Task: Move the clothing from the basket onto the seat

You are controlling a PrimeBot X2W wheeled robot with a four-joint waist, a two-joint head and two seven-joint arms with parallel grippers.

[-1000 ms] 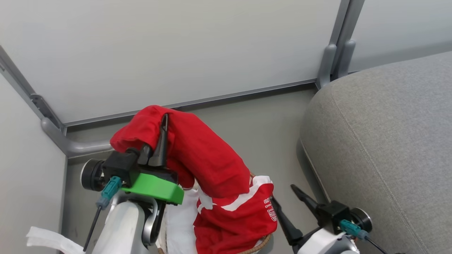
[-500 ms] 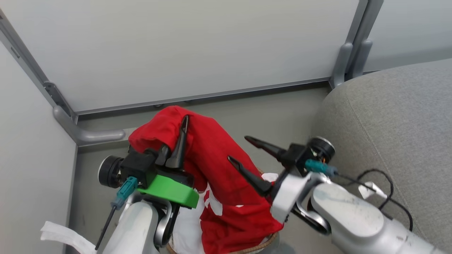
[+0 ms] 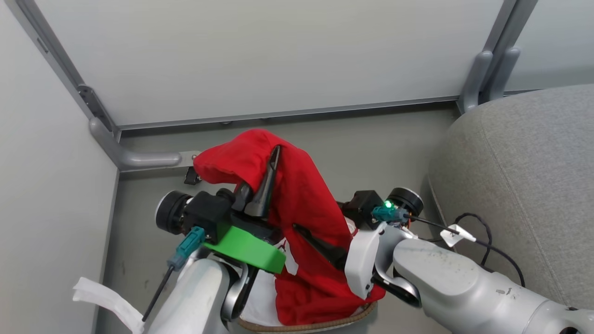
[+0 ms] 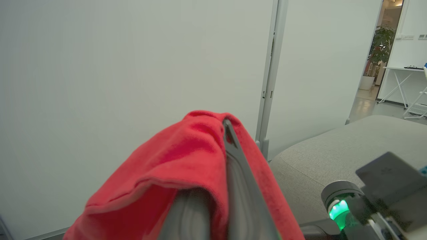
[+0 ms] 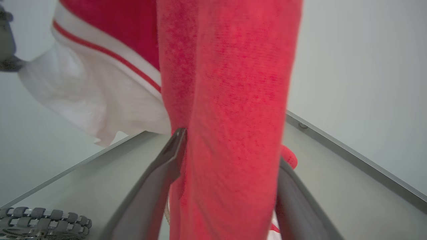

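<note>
Presently: garment held up above basket

The left gripper (image 3: 274,155) is clamped on the clothing (image 3: 301,199), a red garment, near its top fold. The cloth hangs down into the basket (image 3: 352,316). The right gripper (image 5: 230,146) has its jaws spread wide, one finger on each side of the hanging fabric, not pinching it. The seat (image 3: 533,162) lies to the right, apart from the garment.
</note>
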